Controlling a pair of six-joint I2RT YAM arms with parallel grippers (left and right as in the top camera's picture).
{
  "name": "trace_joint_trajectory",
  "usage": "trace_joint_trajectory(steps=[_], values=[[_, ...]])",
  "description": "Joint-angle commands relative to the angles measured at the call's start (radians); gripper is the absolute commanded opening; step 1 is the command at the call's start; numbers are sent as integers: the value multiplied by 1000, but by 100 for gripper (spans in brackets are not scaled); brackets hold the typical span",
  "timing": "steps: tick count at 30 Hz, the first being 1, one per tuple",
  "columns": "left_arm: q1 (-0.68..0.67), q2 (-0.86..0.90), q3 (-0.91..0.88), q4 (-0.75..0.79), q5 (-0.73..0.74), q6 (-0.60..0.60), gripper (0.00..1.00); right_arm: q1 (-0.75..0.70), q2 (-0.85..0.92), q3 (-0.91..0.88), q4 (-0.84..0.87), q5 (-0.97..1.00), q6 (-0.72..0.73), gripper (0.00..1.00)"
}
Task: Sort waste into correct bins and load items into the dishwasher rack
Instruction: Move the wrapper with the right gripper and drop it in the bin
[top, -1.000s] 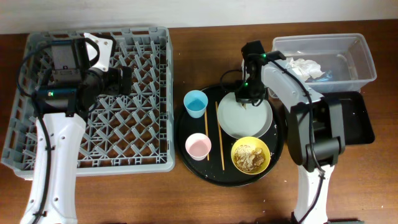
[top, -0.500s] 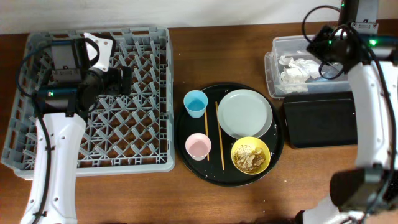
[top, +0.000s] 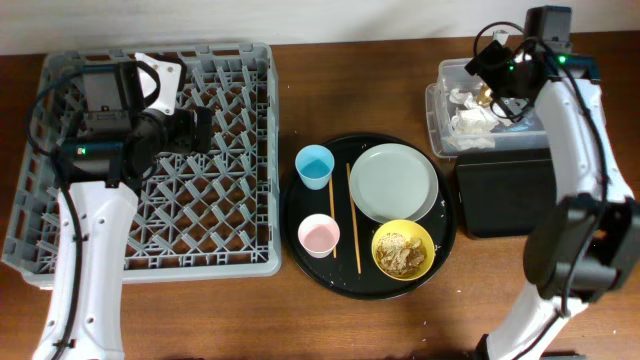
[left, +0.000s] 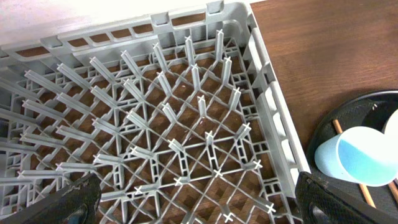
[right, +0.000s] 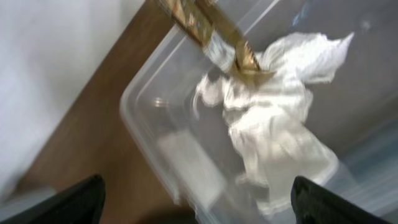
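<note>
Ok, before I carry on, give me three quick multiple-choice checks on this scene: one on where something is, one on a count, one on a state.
1. Where does the white napkin lie?
A. in the clear tub
B. on the round black tray
C. in the yellow bowl

2. How many cups stand on the round black tray?
A. one
B. two
C. three

3. What state is the yellow bowl in?
A. empty
B. holding food scraps
C. turned upside down

Answers:
1 A: the overhead and right wrist views both show the napkin crumpled inside the tub's walls.
2 B: only a blue cup and a pink cup stand there, left of the chopsticks.
3 B: it sits mouth up with brownish scraps inside.
</note>
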Motion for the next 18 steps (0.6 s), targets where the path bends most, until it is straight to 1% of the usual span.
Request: trace_joint_trajectory(steps=[1,2,4,7,9,11,14,16,18], values=[[-4,5,24,1,14,9,100,4,-209,10,-64,-87,-230,94],[-4,5,24,1,14,9,100,11,-261,10,-104,-117,-302,92],[-4,5,24,1,14,9,100,39,-356,10,-212,-123,-397,89],[-4,5,24,1,14,9,99,93,-415,10,-373,-123,-443,84],[-4,5,24,1,14,9,100,127,-409,10,-441,-121,-463,83],[-4,5,24,1,14,9,100,195,-384,9,-532,-117,-463,81],[-4,5,24,1,14,9,99,274,-356,0,-623,-31,-459,78],[-4,5,24,1,14,9,100,325,-346,-47,-651,11,-459,77],[-4,5,24,1,14,9,100,352,-345,-126,-632,12,-459,76]])
